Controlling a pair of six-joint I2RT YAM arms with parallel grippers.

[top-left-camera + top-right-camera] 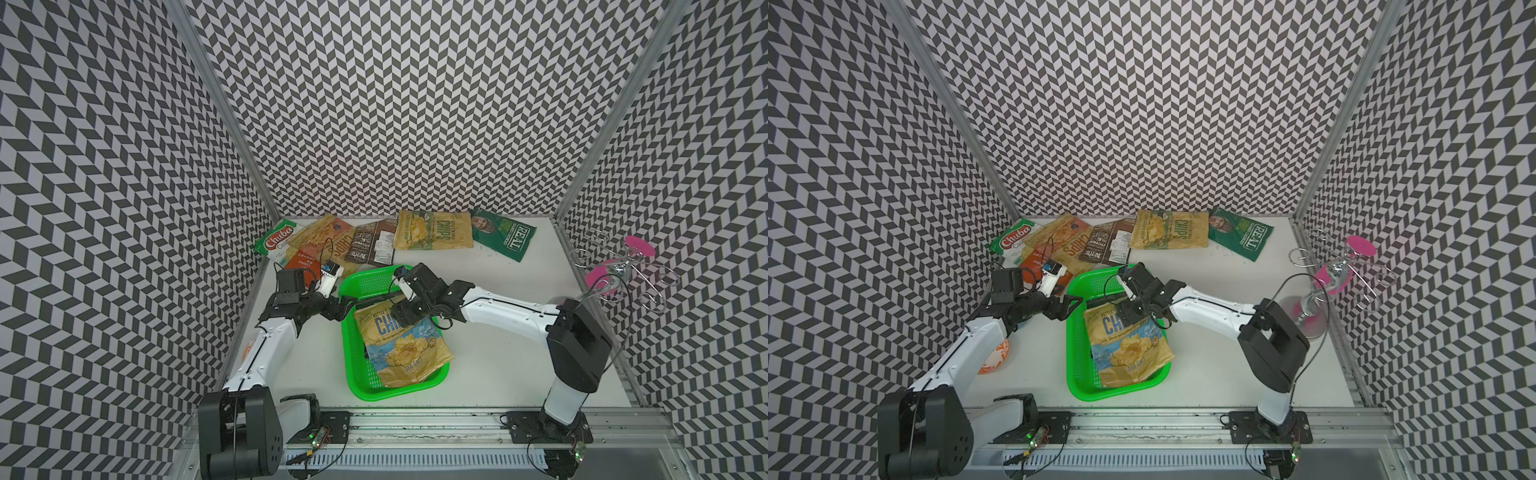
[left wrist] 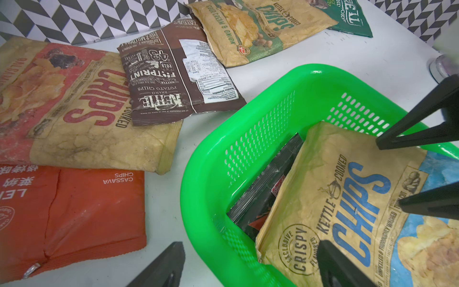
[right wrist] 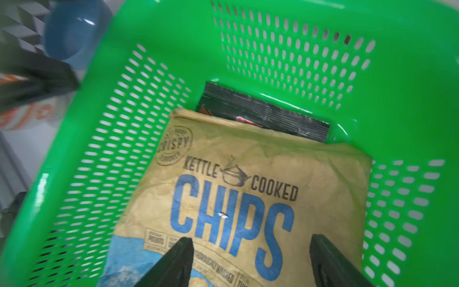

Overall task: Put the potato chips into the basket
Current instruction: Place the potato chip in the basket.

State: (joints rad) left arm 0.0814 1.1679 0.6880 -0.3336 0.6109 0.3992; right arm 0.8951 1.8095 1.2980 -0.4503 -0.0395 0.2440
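Observation:
The green basket (image 1: 353,365) (image 1: 1073,365) stands at the table's middle front. A tan and blue "CHIPS" bag (image 1: 405,353) (image 2: 347,211) (image 3: 248,186) lies in it on top of a black bag (image 2: 268,188) (image 3: 268,114). My right gripper (image 1: 401,313) (image 3: 250,238) hangs open just over the top of that bag, holding nothing. My left gripper (image 1: 347,307) (image 2: 249,244) is open astride the basket's left rim. Behind the basket lie the Chuba bag (image 1: 276,241), a red-tan CHIPS bag (image 1: 328,241), an orange bag (image 2: 74,211), a brown Kettle bag (image 1: 374,245), a green-tan CHIPS bag (image 1: 432,235) and the REAL bag (image 1: 505,239).
A metal wire stand with pink discs (image 1: 623,266) stands at the right wall. An orange and white round thing (image 1: 994,357) sits under my left arm. Patterned walls close in three sides. The arms' rail (image 1: 415,419) runs along the front edge.

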